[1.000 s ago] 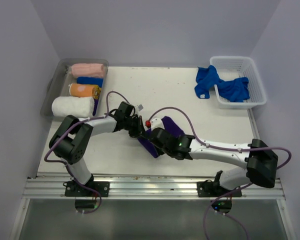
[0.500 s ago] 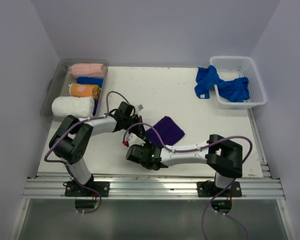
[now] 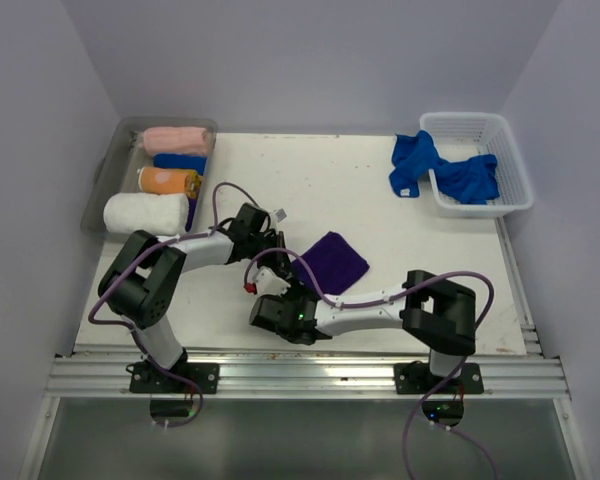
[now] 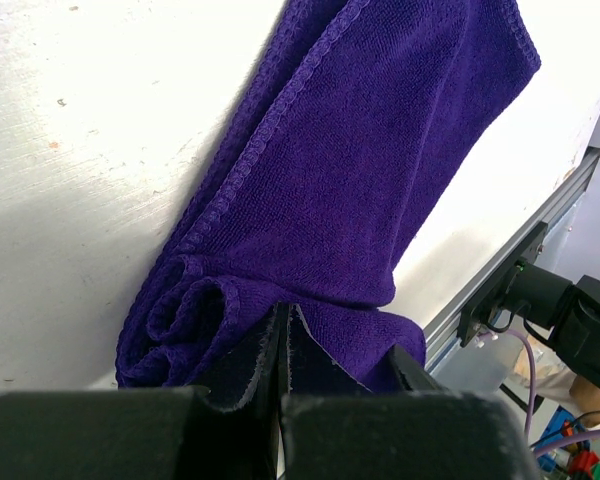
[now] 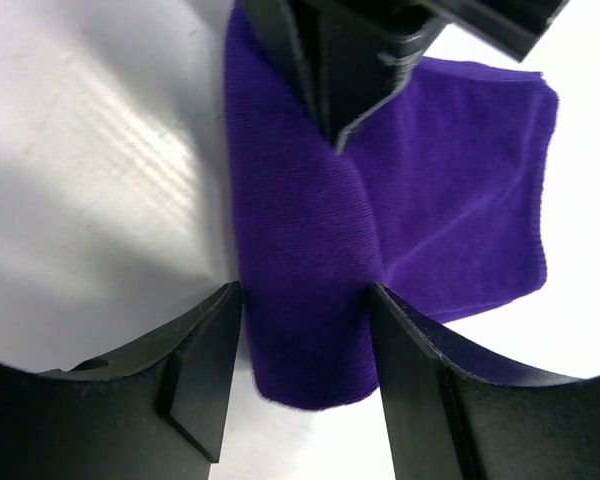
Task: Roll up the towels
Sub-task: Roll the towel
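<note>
A dark purple towel (image 3: 332, 262) lies mid-table, partly rolled at its near-left end (image 4: 195, 310). My left gripper (image 3: 277, 257) is shut, and its tips (image 4: 285, 312) press into that rolled end. My right gripper (image 3: 292, 288) comes in from the near side and is open. Its two fingers (image 5: 210, 350) stand on either side of the purple roll (image 5: 305, 250), close against it. The left gripper's shut fingers (image 5: 325, 70) show at the top of the right wrist view. Royal blue towels (image 3: 415, 160) hang over and lie in the white basket (image 3: 520, 178).
A clear bin (image 3: 102, 185) at the far left holds rolled towels: pink (image 3: 175, 138), blue (image 3: 180, 162), orange (image 3: 168, 181) and white (image 3: 145, 213). The basket stands at the far right. The right arm's elbow (image 3: 440, 300) folds near the front edge rail (image 3: 310, 375).
The right arm has swung from over the towel round to its near-left end. Its gripper has opened around the roll. The left gripper has stayed shut in place.
</note>
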Robot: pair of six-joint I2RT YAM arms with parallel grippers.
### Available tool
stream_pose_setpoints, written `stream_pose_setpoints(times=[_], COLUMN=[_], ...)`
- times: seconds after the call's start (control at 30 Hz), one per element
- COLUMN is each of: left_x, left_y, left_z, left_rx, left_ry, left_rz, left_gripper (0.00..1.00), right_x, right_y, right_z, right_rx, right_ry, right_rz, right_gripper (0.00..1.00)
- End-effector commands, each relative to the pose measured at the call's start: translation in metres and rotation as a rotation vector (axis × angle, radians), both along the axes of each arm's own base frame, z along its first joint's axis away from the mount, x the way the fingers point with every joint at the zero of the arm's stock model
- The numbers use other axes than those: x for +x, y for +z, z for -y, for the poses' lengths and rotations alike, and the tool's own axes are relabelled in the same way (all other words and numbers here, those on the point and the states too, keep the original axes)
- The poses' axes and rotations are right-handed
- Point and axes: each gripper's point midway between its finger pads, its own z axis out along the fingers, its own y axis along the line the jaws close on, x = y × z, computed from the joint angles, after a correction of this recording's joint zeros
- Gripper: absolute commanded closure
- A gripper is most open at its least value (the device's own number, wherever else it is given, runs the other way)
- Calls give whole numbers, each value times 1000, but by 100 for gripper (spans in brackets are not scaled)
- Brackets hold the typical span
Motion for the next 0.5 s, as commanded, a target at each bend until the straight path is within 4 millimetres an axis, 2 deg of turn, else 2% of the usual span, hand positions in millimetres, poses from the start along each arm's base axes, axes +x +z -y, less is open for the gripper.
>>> stream_pose_setpoints(times=[0.0, 0.27, 0.37, 0.47], left_x=[-5, -5, -5, -3], left_y=[-7, -5, -1, 4], left_z=[-7, -6, -6, -6], left_rx=[42, 37, 35, 31], left_ry=[-15, -14, -15, -17], left_rz=[-5, -4, 5, 13], left_gripper=[100, 100, 100, 96], right_x=[13, 10, 6, 5], right_y=[8, -19, -25, -24], right_z=[0, 5, 7, 7], right_rx=[2, -7, 18, 79], right_ry=[-55, -81, -89, -99], right_rz=[106, 82, 53, 7], right_gripper=[42, 42, 48, 62])
